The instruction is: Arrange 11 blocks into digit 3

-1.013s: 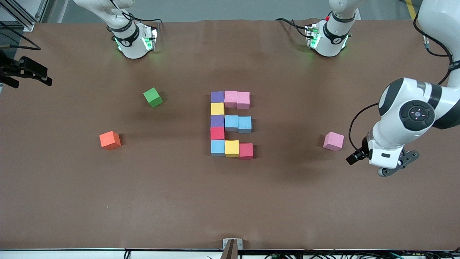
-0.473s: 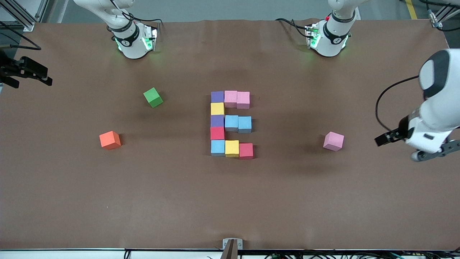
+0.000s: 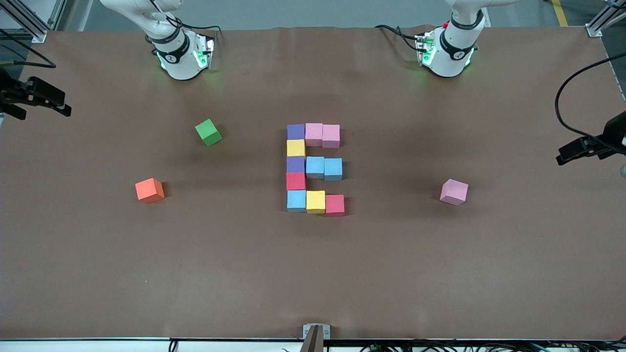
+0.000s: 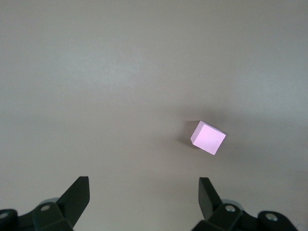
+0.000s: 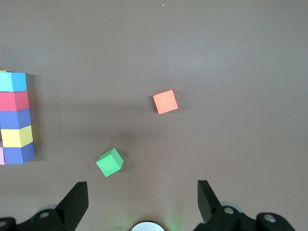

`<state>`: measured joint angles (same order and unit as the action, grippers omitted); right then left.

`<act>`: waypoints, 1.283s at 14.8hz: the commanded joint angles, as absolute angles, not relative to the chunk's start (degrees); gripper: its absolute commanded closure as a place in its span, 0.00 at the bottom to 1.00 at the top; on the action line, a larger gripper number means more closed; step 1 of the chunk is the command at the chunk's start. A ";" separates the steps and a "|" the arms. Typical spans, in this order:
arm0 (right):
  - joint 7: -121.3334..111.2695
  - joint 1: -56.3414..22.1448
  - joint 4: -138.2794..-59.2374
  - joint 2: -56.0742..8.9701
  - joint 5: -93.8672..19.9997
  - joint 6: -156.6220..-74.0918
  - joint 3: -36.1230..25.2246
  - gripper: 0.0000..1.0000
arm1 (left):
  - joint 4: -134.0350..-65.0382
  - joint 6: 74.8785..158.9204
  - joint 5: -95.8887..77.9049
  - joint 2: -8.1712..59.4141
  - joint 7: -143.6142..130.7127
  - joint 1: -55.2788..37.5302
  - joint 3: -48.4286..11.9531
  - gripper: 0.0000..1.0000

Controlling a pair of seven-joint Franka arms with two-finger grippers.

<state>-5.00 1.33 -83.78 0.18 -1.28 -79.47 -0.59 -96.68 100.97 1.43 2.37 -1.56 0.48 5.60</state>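
Observation:
Eleven blocks sit together mid-table: purple (image 3: 296, 131), two pink (image 3: 313, 133), yellow (image 3: 296, 147), purple (image 3: 295, 164), two light blue (image 3: 315, 166), red (image 3: 295, 181), light blue (image 3: 296, 200), yellow (image 3: 315, 201), red (image 3: 335, 205). A spine runs along the right arm's side with three two-block bars toward the left arm's end. My left gripper (image 4: 143, 192) is open and empty, high over the left arm's end. My right gripper (image 5: 143, 192) is open and empty, high above its base. The spine also shows in the right wrist view (image 5: 15, 119).
A loose pink cube (image 3: 454, 191) lies toward the left arm's end and shows in the left wrist view (image 4: 208, 137). A green cube (image 3: 208, 132) and an orange cube (image 3: 149, 190) lie toward the right arm's end, also in the right wrist view (image 5: 110, 162) (image 5: 165, 101).
The left arm has pulled away from beside the loose pink cube toward the left arm's end, almost out of the front view. No cube has moved. The right arm waits.

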 commanded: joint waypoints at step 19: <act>-5.54 1.49 -84.46 1.32 -1.76 -79.10 -0.44 0.00 | -92.29 100.81 0.35 0.79 -3.34 -0.09 -0.88 0.00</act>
<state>-5.02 1.32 -83.77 0.18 -1.28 -79.44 -0.58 -93.00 101.15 1.40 1.01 -4.05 -1.44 0.05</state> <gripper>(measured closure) 0.000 0.000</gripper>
